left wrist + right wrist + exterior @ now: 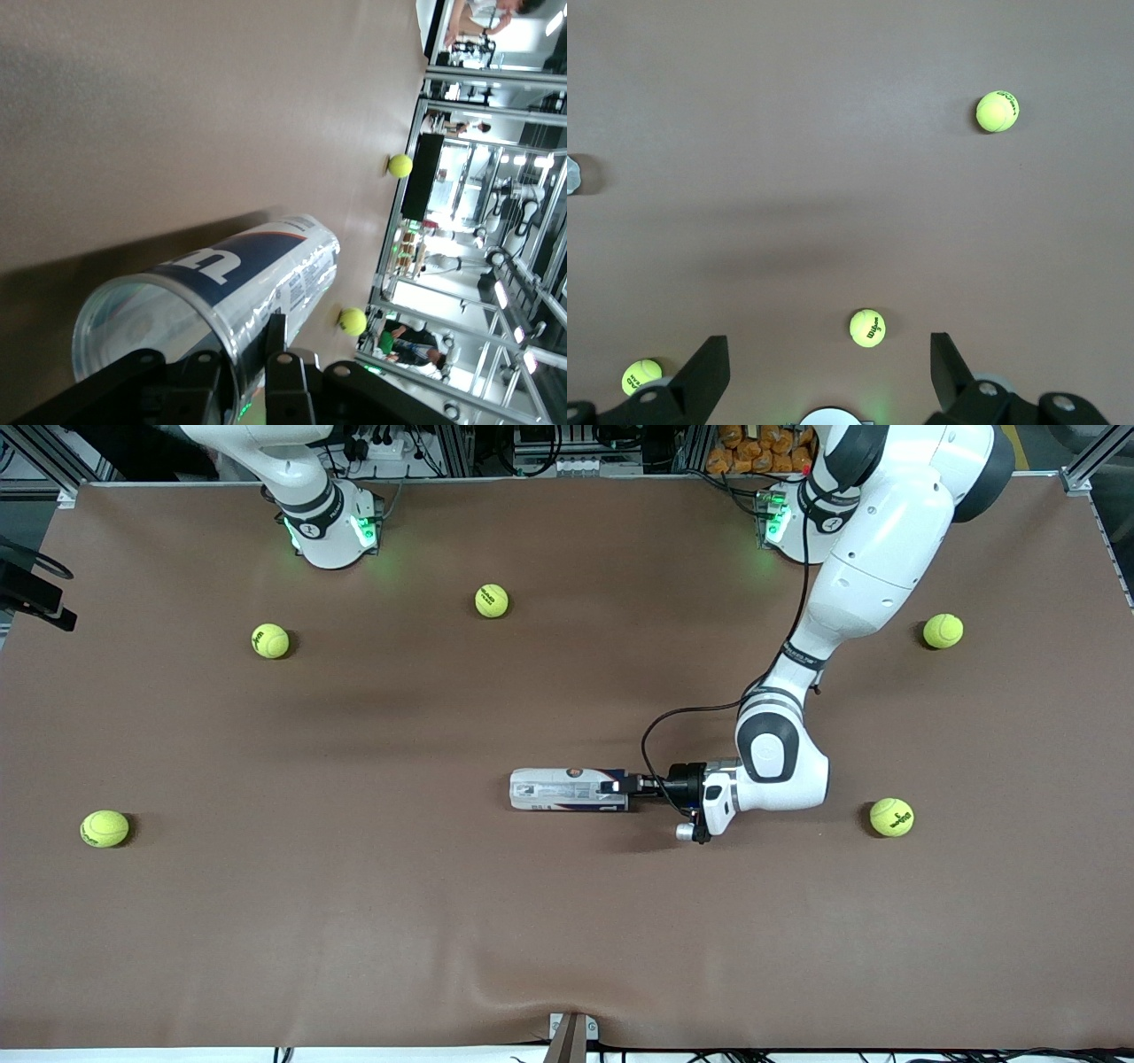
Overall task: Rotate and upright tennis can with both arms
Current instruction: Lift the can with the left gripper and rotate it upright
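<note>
The tennis can (pixel 567 789) lies on its side in the middle of the brown table, its open silvery-rimmed end toward the left arm's end. My left gripper (pixel 620 786) is low at that end and shut on the can's wall. In the left wrist view one finger (pixel 275 332) presses the outside of the clear can (pixel 248 283) and the other sits inside the mouth; the left gripper (pixel 252 354) pinches the rim. My right gripper (pixel 828 367) hangs open high over bare table by its base, with nothing between its fingers. It is partly in the front view, at the left edge.
Several yellow-green tennis balls lie scattered: two (pixel 492 600) (pixel 270 640) near the right arm's base (pixel 328 531), one (pixel 104 828) at that end nearer the camera, and two (pixel 943 631) (pixel 891 817) at the left arm's end. A black cable (pixel 656 735) loops by the left wrist.
</note>
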{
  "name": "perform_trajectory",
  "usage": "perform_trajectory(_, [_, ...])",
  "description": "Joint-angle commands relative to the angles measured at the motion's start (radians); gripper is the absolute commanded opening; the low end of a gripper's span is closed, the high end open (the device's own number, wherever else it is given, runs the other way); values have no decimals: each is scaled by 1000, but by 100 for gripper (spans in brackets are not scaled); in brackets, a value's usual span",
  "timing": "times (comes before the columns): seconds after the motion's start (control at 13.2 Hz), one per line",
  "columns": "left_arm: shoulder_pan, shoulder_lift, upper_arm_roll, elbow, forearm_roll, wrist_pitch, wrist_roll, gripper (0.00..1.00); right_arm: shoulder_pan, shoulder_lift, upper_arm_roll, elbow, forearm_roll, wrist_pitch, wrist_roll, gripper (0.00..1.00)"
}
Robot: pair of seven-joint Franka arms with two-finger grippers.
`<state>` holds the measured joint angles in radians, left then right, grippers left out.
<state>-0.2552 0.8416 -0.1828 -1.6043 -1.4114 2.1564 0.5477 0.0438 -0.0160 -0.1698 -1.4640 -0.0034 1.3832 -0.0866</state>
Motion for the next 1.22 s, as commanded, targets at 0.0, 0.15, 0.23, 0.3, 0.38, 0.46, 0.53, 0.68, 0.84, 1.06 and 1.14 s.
perform_trajectory(0.0, [-16,-45,2,56,179,7,-293,0,-4,1,-4,7,-10,2,16,100])
perform_trajectory(0.15, [-44,-77,-3,87,262,7,-461,0,-15,1,-7,7,3,11,16,100])
perform_trajectory(0.23, [-55,-102,0,93,291,7,-521,0,-15,4,-7,7,3,14,16,100])
perform_trajectory(0.3, [-68,-122,0,96,343,7,-581,0,-15,4,-7,7,5,20,16,100])
perform_trajectory(0.38, [-94,-140,5,116,426,7,-647,0,-16,5,-7,7,6,22,16,100])
perform_trajectory(0.46, [-122,-145,8,144,537,8,-746,0,-18,4,-7,7,6,22,16,100])
perform_trajectory(0.53, [-148,-145,8,174,649,7,-867,0,-18,5,-7,7,6,22,16,100])
perform_trajectory(0.68, [-209,-144,8,239,873,7,-1103,0,-18,5,-7,7,8,22,16,100])
perform_trajectory(0.84, [-222,-157,5,257,1001,-19,-1228,0,-19,5,-7,7,10,22,16,100])
perform_trajectory(1.06, [-234,-214,13,277,1152,-113,-1270,0,-19,5,-8,7,20,24,16,100])
perform_trajectory(1.14, [-237,-214,13,302,1211,-153,-1299,0,-19,5,-8,7,20,24,16,100])
